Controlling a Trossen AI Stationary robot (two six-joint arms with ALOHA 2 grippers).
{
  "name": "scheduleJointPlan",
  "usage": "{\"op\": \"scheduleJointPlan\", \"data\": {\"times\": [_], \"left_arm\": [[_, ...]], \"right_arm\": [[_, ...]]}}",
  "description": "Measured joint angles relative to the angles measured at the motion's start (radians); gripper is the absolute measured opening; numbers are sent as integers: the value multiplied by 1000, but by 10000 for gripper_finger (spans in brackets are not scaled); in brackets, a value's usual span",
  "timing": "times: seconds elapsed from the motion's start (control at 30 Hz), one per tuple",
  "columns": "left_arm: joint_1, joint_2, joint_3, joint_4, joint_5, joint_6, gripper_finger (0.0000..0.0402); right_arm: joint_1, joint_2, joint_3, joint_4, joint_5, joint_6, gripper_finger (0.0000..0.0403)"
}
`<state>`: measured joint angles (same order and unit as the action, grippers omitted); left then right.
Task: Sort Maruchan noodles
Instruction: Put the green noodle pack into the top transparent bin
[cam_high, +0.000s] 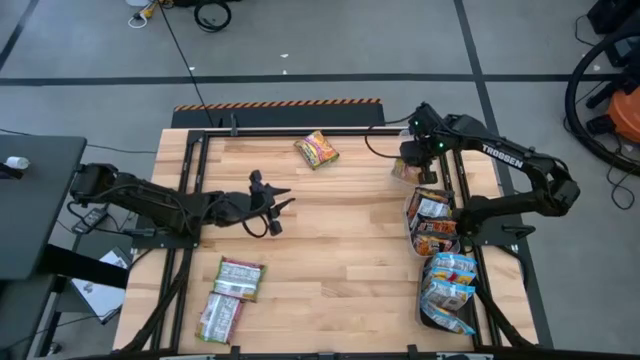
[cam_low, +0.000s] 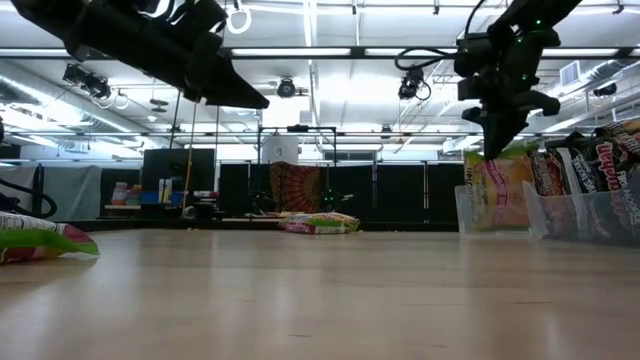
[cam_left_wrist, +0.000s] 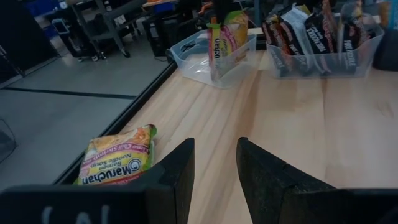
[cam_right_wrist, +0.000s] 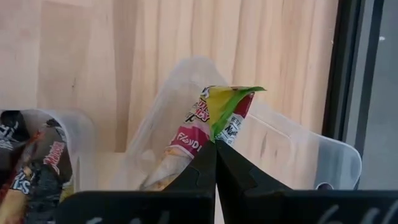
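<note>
- Near the table's (cam_high: 330, 260) left front corner lie two silver-green packets (cam_high: 230, 295), one just behind the other, flat on the wood
- Left of centre, my left gripper (cam_high: 278, 207) hangs above the bare boards with its fingers (cam_left_wrist: 177, 171) apart and nothing between them
- Toward the far edge, an orange-yellow packet (cam_high: 317, 150) lies alone, well apart from either of my grippers
- At the right far side, my right gripper (cam_high: 412, 163) has its fingers (cam_right_wrist: 202, 168) pressed together on the top corner of a yellow-and-pink packet (cam_right_wrist: 214, 118), which hangs upright inside the clear tray (cam_right_wrist: 336, 155) farthest back
- Along the right edge, the next tray (cam_high: 412, 225) holds dark brown-red packets (cam_high: 433, 225) standing on edge
- Nearest the front on the right, the last tray (cam_high: 428, 318) holds pale blue packets (cam_high: 450, 285)
</note>
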<state>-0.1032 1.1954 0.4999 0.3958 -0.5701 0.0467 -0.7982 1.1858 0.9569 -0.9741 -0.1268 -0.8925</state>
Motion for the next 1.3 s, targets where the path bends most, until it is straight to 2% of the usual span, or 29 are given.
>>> {"op": "scheduleJointPlan", "data": {"times": [0.33,0.67,0.9,1.13,1.3], "left_arm": [[34,0,0,0,-1,28,125],[31,0,0,0,71,65,125],[31,0,0,-1,71,74,125],[31,0,0,-1,71,74,125],[32,0,0,-1,71,75,125]], "right_arm": [[7,1,0,0,-95,5,9],[-16,57,-47,42,-95,3,14],[-9,62,-42,44,36,85,15],[-7,57,-42,52,66,76,8],[-7,57,-42,87,209,81,5]]}}
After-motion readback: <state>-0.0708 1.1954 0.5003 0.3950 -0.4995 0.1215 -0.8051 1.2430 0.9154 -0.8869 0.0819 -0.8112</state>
